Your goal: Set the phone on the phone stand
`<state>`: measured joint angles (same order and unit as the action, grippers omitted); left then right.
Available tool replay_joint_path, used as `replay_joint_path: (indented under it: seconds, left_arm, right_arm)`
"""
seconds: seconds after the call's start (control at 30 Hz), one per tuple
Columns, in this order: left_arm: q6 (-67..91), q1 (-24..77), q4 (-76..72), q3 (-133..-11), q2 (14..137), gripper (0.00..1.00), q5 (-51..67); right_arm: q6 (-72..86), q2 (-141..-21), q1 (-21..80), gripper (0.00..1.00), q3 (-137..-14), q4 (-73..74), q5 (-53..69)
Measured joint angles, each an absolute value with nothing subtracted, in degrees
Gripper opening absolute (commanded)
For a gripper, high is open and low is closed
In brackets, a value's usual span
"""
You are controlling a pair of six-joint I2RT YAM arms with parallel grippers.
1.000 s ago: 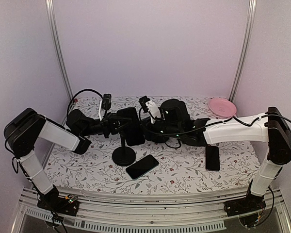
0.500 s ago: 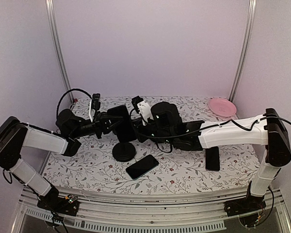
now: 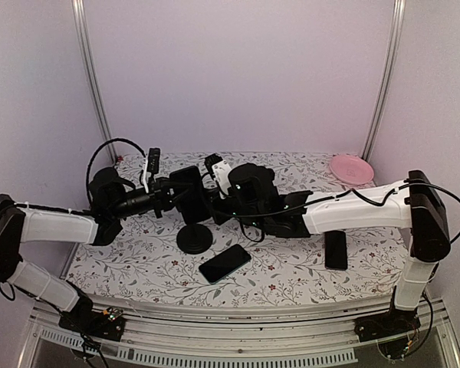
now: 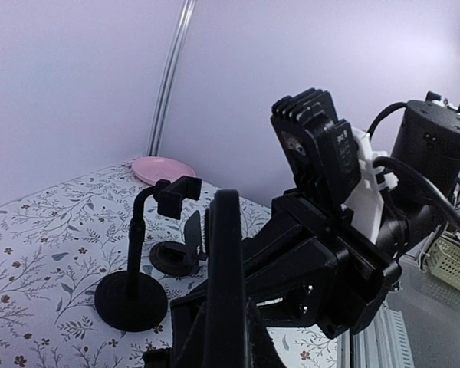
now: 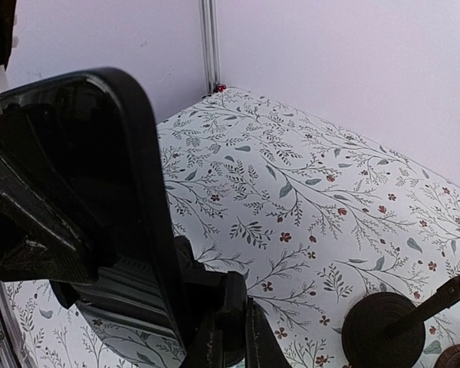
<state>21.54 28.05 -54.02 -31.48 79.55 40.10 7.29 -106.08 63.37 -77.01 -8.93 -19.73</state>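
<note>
A black phone (image 3: 190, 190) hangs upright in the air above the phone stand (image 3: 194, 239), a round black base with a thin pole. My left gripper (image 3: 180, 201) is shut on it from the left. In the left wrist view the phone (image 4: 226, 253) shows edge-on between my fingers, and the phone stand (image 4: 134, 291) beyond it has an empty clamp. My right gripper (image 3: 213, 208) is shut and sits close against the phone's right side. In the right wrist view the phone (image 5: 84, 176) fills the left. The right gripper (image 5: 234, 341) is shut beside its edge, with the stand's base (image 5: 376, 330) at lower right.
Two more dark phones lie flat on the floral table, one near the front centre (image 3: 225, 263) and one to the right (image 3: 336, 249). A pink plate (image 3: 350, 169) sits at the back right. A small round black holder (image 4: 172, 257) stands behind the stand.
Both grippers and the phone have shifted left together. The left arm has stretched out lower and the right arm has reached further across. The stand's base has barely moved.
</note>
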Motion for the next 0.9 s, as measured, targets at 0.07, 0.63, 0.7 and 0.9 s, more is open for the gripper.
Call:
replay_joint_path:
  seconds: [0.07,0.63,0.7,0.9]
  left_arm:
    - [20.84,28.05,-52.05,-31.86,78.91,0.0,38.57]
    - [18.5,29.36,-41.3,-35.18,77.3,0.0,27.51]
    - [18.52,29.54,-41.21,-35.4,77.6,0.0,26.72]
    - [18.7,30.13,-41.23,-35.66,77.93,0.0,24.84]
  right_arm:
    - [7.64,-106.61,63.37,0.02,-77.91,-8.45,-20.56]
    - [8.14,-110.15,63.09,0.02,-82.37,-6.81,-23.7]
    - [8.14,-110.34,63.02,0.02,-82.65,-6.59,-23.29]
    - [8.51,-110.45,62.41,0.02,-82.98,-6.09,-20.6]
